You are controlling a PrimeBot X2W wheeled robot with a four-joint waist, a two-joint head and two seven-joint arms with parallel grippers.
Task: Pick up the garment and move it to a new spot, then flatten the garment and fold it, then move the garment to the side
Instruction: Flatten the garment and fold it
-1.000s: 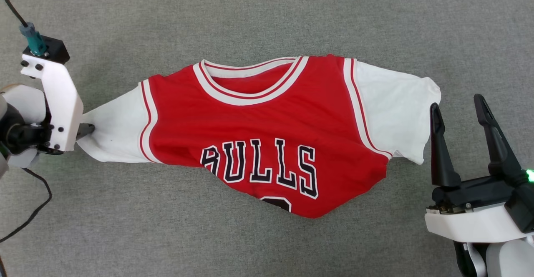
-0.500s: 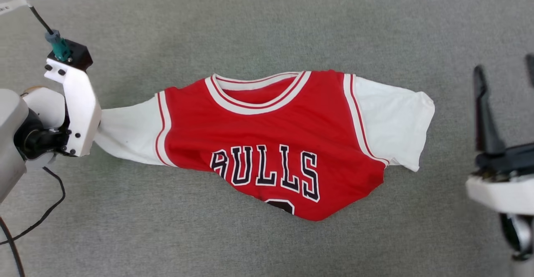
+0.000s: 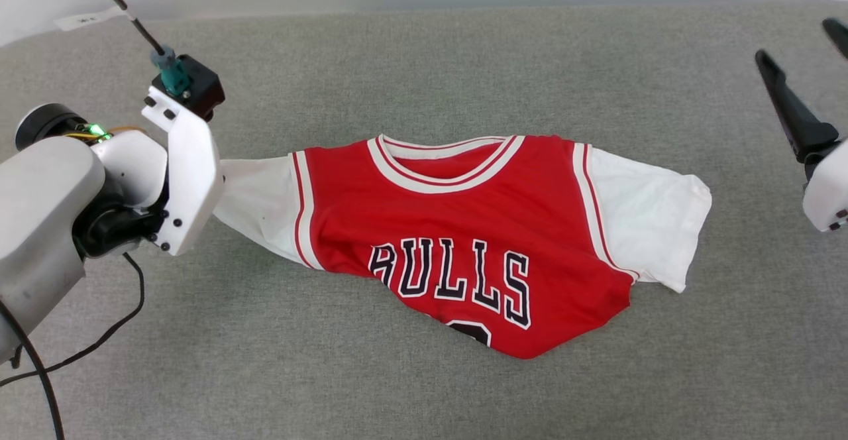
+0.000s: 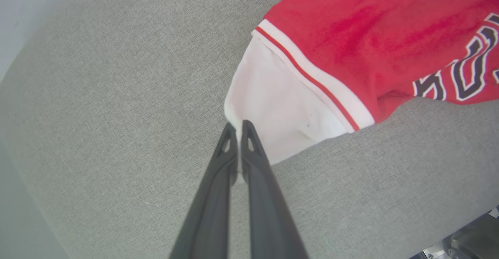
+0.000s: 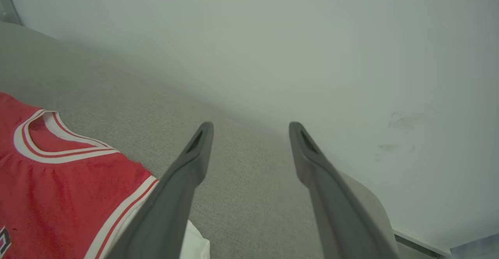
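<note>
Left wrist view, one garment [image 4: 351,36], one end effector [image 4: 238,125]

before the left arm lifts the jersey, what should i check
1. Left gripper jaws shut on jersey sleeve: ok.
2. Bite deep enough to hold: cannot tell, only the sleeve's edge is pinched.
3. Right gripper jaws open, apart from jersey: ok.
4. Jersey flat: not ok, lower part tucked under.
</note>
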